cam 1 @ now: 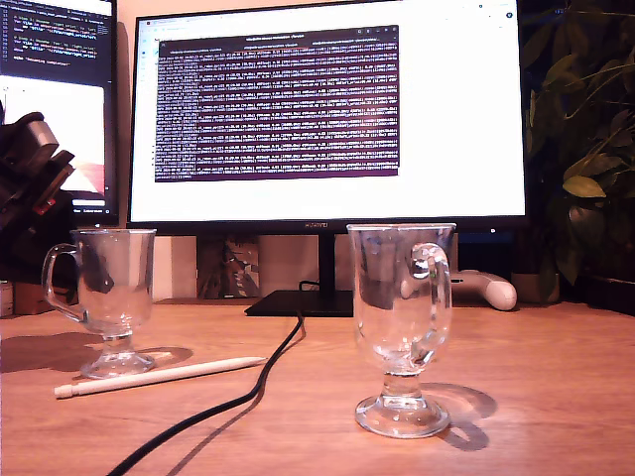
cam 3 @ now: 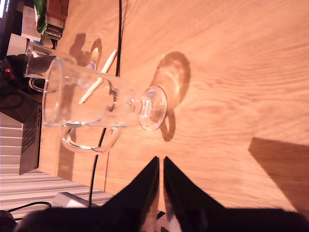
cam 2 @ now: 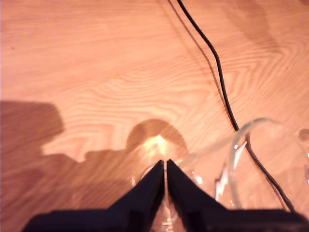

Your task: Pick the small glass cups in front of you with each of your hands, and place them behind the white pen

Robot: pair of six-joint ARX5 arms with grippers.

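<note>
- Two cups are standing upright on the wooden table [cam 1: 556, 397]. One cup [cam 1: 117, 293] is sitting at the exterior view's left. The other cup [cam 1: 402, 327] is standing at that view's right, nearer the camera.
- The pen [cam 1: 159, 377] is lying flat just in front of the left-hand cup's foot, so that cup is standing behind it. We cannot tell whether the foot is touching the pen.
- A black cable [cam 1: 243, 397] is running across the table between the two cups, towards the monitor [cam 1: 327, 109].
- A dark arm [cam 1: 30, 169] is showing at the exterior view's left edge, above the left-hand cup's handle and apart from it.
- Our first gripper [cam 2: 165, 164] is hanging low over the table with its jaws clenched to a hairline. Blurred glass [cam 2: 256, 159] is showing just beside it; perhaps it is the left-hand cup, but the view is too close for us to say.
- Our second gripper [cam 3: 160, 162] is also pinched together, grasping nothing. It is pointing at the nearer cup [cam 3: 96, 101] and staying clear of its foot, with the pen [cam 3: 99, 77] lying beyond.
</note>
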